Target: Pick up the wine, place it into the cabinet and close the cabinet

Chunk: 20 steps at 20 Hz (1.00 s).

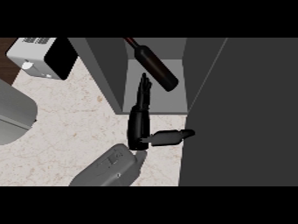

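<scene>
Wine bottle (156, 64) lies tilted inside the cabinet (152, 98), apparently resting free. Left hand (140, 116) reaches in just beside it, fingers (144, 87) straight and pressed together, thumb out sideways. Risk: withdrawing carelessly could knock the bottle; door (248, 113) not yet closed

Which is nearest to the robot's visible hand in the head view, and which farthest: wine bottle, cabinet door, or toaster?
From the hand:
1. Cabinet door, to its right, at the thumb tip.
2. Wine bottle, inside the cabinet, just beyond the fingertips.
3. Toaster, far upper left on the counter.
</scene>
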{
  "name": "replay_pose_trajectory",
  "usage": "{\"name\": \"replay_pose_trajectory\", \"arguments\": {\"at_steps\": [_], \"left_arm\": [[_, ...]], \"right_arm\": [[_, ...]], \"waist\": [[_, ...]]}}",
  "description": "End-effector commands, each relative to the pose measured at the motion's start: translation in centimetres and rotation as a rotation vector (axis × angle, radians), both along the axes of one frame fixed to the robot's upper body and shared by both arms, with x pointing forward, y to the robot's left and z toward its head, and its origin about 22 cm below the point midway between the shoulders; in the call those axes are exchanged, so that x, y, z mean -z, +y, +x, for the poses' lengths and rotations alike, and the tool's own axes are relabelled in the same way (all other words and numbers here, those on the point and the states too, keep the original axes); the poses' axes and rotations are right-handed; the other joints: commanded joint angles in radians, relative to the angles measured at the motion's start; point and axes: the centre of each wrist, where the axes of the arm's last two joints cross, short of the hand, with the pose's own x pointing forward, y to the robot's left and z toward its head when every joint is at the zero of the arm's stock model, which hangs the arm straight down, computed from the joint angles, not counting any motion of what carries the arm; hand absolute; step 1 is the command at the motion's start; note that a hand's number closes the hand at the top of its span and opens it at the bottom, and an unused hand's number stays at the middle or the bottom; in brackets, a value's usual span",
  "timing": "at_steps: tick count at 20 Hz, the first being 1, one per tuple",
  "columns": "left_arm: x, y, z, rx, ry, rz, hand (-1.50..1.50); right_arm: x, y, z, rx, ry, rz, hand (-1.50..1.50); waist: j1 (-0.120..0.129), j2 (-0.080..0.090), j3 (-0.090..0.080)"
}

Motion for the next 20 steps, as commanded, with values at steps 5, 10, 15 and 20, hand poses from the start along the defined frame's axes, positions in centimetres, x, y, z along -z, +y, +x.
{"name": "replay_pose_trajectory", "arguments": {"at_steps": [5, 10, 15, 20], "left_arm": [[-1.4, 3.1, -8.2, 0.026, -0.014, -0.043, -1.50], [-1.3, 6.9, -11.3, 0.004, -0.007, -0.012, 1.50], [-1.5, 9.8, -13.0, 0.076, 0.029, 0.025, 1.50], [-2.2, 13.7, -13.9, 0.082, 0.037, 0.066, 1.50]], "right_arm": [[0.1, -0.3, -1.9, 0.030, -0.004, -0.026, -1.50], [1.1, -1.4, -3.0, 0.023, -0.004, -0.052, -1.50], [0.3, -2.9, -0.4, -0.051, 0.049, -0.188, 1.50], [-0.1, -2.1, -1.4, -0.235, 0.010, -0.316, 1.50]], "waist": [[0.006, -0.001, 0.001], [-0.002, 0.000, 0.001], [0.003, 0.003, 0.000], [0.004, 0.002, 0.000]]}}
